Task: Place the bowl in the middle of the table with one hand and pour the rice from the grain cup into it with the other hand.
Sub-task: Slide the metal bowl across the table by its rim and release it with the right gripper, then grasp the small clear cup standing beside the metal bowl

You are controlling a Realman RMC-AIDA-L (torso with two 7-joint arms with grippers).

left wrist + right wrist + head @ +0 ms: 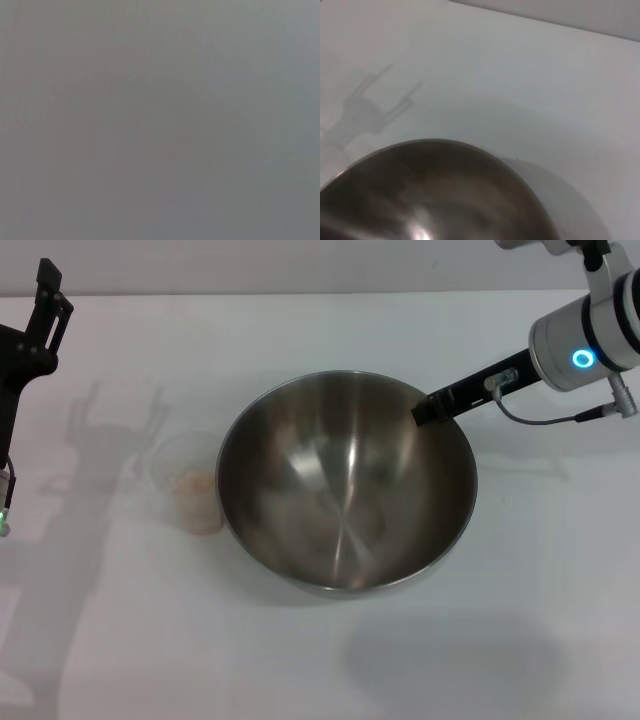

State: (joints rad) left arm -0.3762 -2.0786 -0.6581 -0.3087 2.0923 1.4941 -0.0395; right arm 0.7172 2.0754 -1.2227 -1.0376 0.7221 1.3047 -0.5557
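Note:
The large steel bowl (345, 485) is near the middle of the white table (540, 590). My right gripper (425, 410) reaches in from the upper right and is shut on the bowl's far right rim. The right wrist view shows the bowl's rim and inside (435, 200). The clear grain cup (185, 475) stands upright just left of the bowl, close to its side, with pale rice (200, 498) in its bottom. My left gripper (52, 302) is raised at the far left edge, open and empty, well apart from the cup.
The left gripper's forked shadow (110, 430) falls on the table by the cup and also shows in the right wrist view (375, 102). The left wrist view is plain grey. The table's far edge (300, 292) runs along the top.

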